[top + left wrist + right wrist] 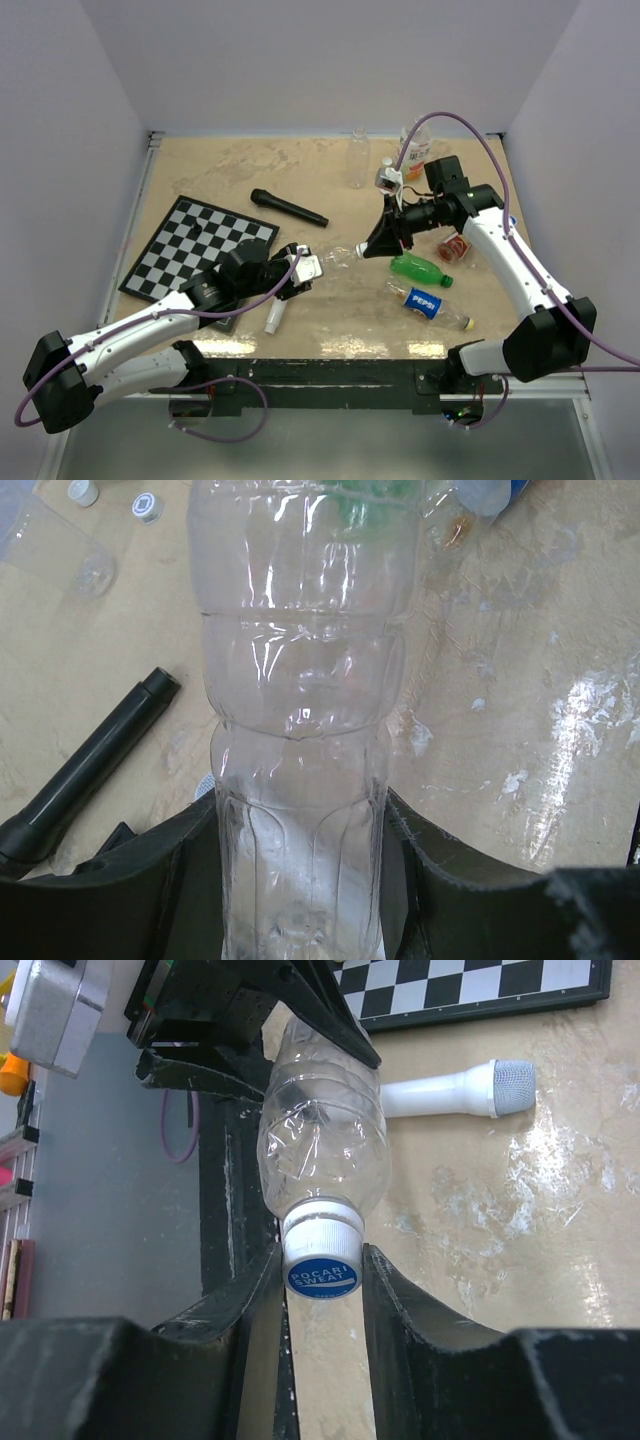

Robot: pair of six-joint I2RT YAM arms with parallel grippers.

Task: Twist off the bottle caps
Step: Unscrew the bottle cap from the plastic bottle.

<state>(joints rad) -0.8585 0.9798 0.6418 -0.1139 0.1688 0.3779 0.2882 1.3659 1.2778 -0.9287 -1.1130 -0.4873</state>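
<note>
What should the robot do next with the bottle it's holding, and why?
Probably pinch the cap firmly with the right gripper and twist: its fingers closely flank the cap, and the left gripper clamps the clear bottle steady.

- The blue-topped cap has a white ribbed skirt and a blue disc printed POCARI SWEAT in white. It is on the neck of the clear bottle, which is held on its side above the middle of the worktop, so the cap's face points sideways. The fingers of the right gripper press on its two sides.
- A plain white cap lies loose and flat on the worktop.
- A marked white cap, with a dark square on its top, lies just beside it, also loose.
</note>
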